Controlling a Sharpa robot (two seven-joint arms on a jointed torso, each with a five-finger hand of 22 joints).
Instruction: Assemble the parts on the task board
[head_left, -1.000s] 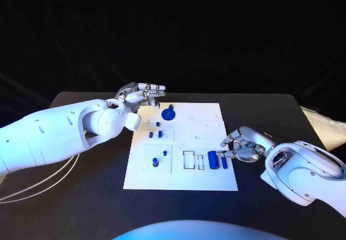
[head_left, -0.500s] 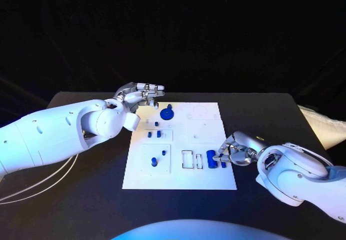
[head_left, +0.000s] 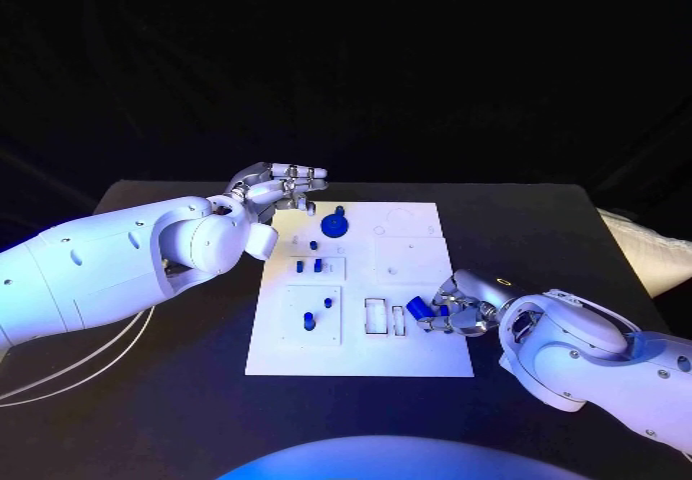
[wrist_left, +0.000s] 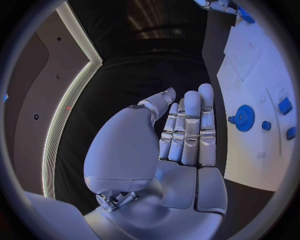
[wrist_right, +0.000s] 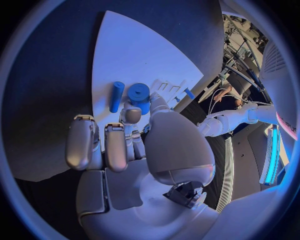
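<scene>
Nearest me, right hand (head_left: 459, 305) sits low at the board's (head_left: 361, 358) near right edge, fingers curled in around a blue cylinder (head_left: 418, 307). From the right wrist view I see that cylinder (wrist_right: 139, 96) tipped up against the thumb and a fingertip, so I log it as held. A slimmer blue peg (wrist_right: 116, 96) lies flat on the board (wrist_right: 134, 47) just beside it, apart from the fingers.

Next out, the board's near row: two narrow slots (head_left: 387, 317) just left of the right hand, and a square recess with two small blue parts (head_left: 317, 312) in it. Mid-board, another recess with two short blue pegs (head_left: 307, 266) side by side.

Farther out, a blue gear (head_left: 336, 227) lies near the board's far left corner; the left wrist view shows the gear (wrist_left: 244, 118) flat, a small blue knob (wrist_left: 267, 125) beside it.

Farthest, left hand (head_left: 278, 187) hovers off the board's far left corner, fingers (wrist_left: 190, 125) straight and close together, palm bare, holding nothing.
</scene>
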